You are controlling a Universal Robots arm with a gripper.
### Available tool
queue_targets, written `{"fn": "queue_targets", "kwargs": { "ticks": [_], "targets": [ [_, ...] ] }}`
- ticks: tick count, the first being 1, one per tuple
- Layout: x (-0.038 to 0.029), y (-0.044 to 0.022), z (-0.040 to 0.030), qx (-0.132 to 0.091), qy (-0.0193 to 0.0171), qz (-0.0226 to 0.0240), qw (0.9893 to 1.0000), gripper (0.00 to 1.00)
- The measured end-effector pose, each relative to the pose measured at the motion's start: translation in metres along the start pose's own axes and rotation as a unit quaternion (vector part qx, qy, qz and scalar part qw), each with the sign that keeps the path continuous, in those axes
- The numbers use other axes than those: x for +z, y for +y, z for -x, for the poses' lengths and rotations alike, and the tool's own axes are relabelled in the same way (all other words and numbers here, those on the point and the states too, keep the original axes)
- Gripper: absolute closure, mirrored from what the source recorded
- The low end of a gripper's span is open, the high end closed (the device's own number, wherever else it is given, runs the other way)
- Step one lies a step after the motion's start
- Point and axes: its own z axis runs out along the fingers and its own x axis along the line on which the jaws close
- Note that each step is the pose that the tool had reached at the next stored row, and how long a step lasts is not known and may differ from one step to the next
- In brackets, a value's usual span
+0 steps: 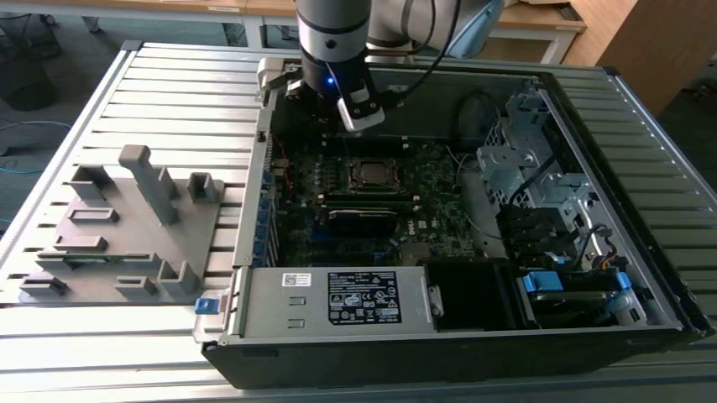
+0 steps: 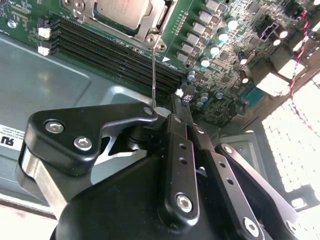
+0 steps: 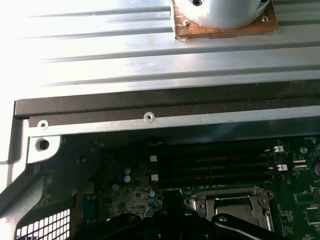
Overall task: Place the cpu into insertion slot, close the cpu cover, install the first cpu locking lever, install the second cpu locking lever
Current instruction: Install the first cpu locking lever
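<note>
The cpu (image 1: 370, 172) lies in the insertion slot (image 1: 371, 159) near the middle of the motherboard, and its silvery face (image 2: 122, 11) shows in the second wrist view. The cpu cover (image 2: 161, 17) lies flat around it as a metal frame. A thin wire locking lever (image 2: 153, 70) rises from the socket's corner up to my gripper (image 2: 167, 107). The black fingers (image 2: 181, 125) are shut, and the lever's end meets them at their tips; whether it is pinched I cannot tell. In the exterior view the gripper (image 1: 356, 124) hangs just behind the socket. The socket (image 3: 230, 207) is also in the first wrist view.
The open computer case (image 1: 627, 151) lies on a slatted metal table. A grey fixture plate (image 1: 123, 227) stands at the exterior view's left. The power supply (image 1: 336, 298) sits at the case's front, drive cages (image 1: 538, 176) to the right. Black memory slots (image 2: 115, 50) run beside the socket.
</note>
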Motion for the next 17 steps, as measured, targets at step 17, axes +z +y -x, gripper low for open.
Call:
{"fn": "queue_targets", "kwargs": {
  "ticks": [17],
  "targets": [
    [0.0034, 0.0014, 0.0249, 0.000, 0.0005, 0.0022, 1.0000, 0.90]
  ]
}}
